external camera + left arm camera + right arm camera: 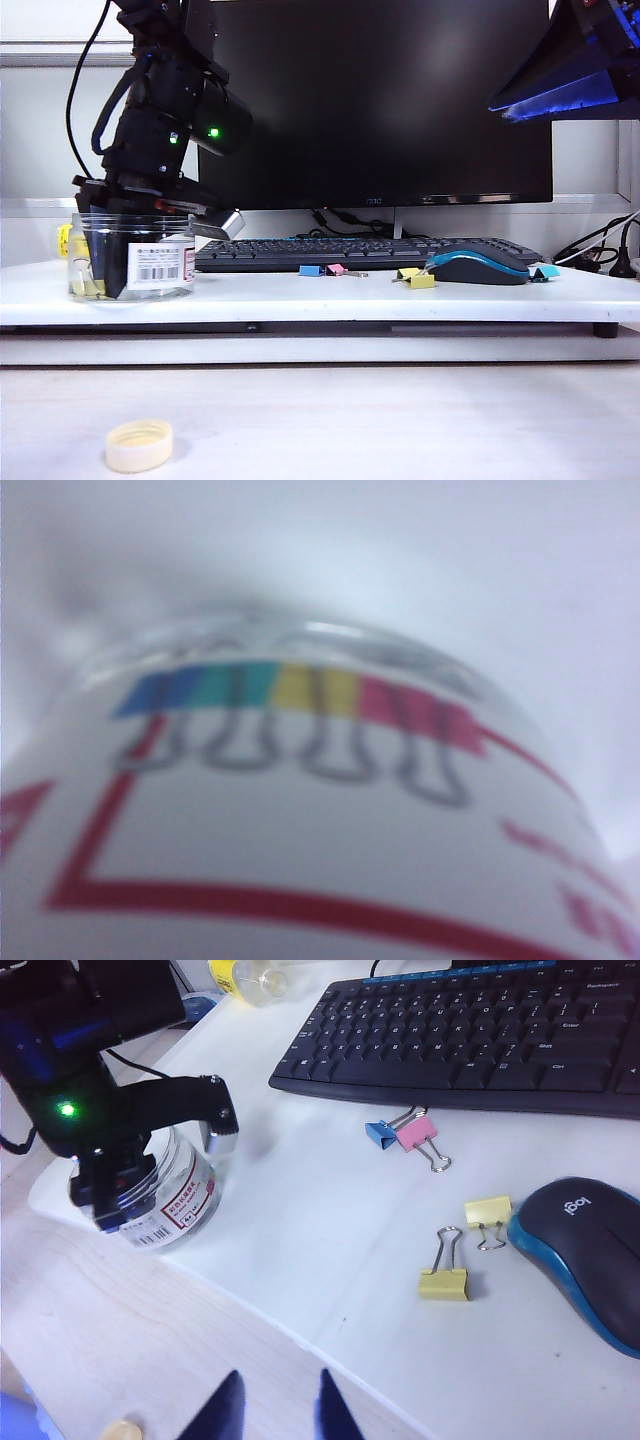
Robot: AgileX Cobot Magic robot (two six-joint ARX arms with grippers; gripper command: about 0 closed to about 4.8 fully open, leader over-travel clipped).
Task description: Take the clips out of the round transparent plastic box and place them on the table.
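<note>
Deep in box (pixel 132 258), left pincer (pixel 108 1185), right pincer (pixel 272 1412) clear

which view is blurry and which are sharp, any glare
Left wrist view: badly out of focus, pressed against the round transparent plastic box's red-edged label. Exterior view: sharp, with the left hand down inside the box and no strong glare. Right wrist view: crisp on the small coloured clips; the open right hand shows dark at the picture's edge.

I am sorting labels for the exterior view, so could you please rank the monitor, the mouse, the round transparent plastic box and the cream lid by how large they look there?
1. Monitor, by far the largest.
2. Round transparent plastic box, left gripper reaching inside.
3. Mouse: wider but flatter than the box, so close.
4. Cream lid, smallest, though nearness to the camera inflates it.
</note>
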